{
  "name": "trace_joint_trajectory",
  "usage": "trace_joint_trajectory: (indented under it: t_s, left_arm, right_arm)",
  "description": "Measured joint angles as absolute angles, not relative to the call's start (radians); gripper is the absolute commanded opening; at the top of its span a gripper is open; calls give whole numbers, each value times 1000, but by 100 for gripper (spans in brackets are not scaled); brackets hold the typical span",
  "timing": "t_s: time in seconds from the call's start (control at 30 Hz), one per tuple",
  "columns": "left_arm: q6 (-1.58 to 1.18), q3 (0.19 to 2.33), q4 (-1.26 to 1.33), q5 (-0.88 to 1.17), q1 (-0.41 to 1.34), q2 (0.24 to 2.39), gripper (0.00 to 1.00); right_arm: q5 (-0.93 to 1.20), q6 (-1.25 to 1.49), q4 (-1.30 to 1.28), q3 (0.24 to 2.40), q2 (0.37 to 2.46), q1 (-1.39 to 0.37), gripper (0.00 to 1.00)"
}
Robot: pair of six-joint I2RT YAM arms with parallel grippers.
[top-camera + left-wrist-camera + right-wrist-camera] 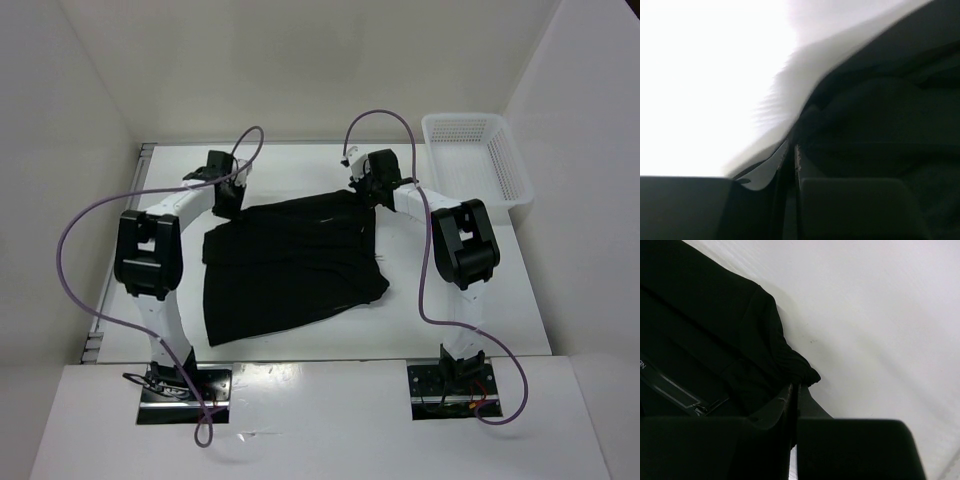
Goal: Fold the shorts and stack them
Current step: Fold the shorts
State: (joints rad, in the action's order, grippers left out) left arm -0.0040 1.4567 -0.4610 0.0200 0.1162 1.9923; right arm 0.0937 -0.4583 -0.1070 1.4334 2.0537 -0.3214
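Top external view shows the shorts (290, 270) spread on the bench (480, 300), left gripper (230, 205) and right gripper (365, 195) each pinched narrow on a far corner of the shorts, so I would lift both evenly and draw that edge nearward, keeping the fold square.

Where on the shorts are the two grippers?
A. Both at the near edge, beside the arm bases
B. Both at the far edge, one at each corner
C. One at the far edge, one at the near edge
B: in the top view the left gripper and the right gripper both sit at the far edge of the shorts, one at each corner.
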Motion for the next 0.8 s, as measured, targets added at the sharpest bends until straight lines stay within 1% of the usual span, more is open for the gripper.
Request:
trace_joint_trajectory:
  t_s: [0.07,0.13,0.17,0.23,0.33,0.4,0.43,0.53,0.63,0.67,0.7,0.73,0.8]
  left_arm:
    - [-4,1409,-436,-29,121,1919,15]
    - [-4,1344,-396,-78,129,1835,18]
    - [-4,1298,-377,-101,136,1784,23]
    - [-3,1179,-349,-126,169,1676,24]
    - [-3,1002,-406,-108,249,1539,24]
    - [-3,944,-485,-55,295,1502,26]
    - [-2,929,-524,-34,308,1496,34]
    - [-1,923,-555,-19,308,1496,41]
    - [-1,985,-551,-19,267,1525,48]
    - [-2,1031,-536,-17,248,1550,54]
    - [0,1062,-509,-14,235,1570,64]
    - [0,1091,-471,-10,219,1589,67]
    - [-2,1124,-410,2,192,1616,68]
  right_arm:
    - [94,-463,-108,1432,2054,-321,0]
    - [95,-464,-108,1432,2054,-321,0]
    - [96,-464,-109,1432,2054,-322,0]
    - [98,-467,-109,1432,2053,-322,0]
    - [104,-470,-109,1431,2050,-325,0]
    - [108,-474,-109,1430,2046,-328,0]
    - [110,-474,-109,1430,2044,-329,0]
    - [114,-478,-109,1430,2040,-331,0]
    - [119,-481,-108,1424,2038,-331,0]
    - [121,-482,-108,1420,2038,-331,0]
    - [121,-482,-109,1418,2038,-331,0]
    - [121,-482,-107,1415,2038,-331,0]
    - [122,-485,-107,1411,2038,-331,0]
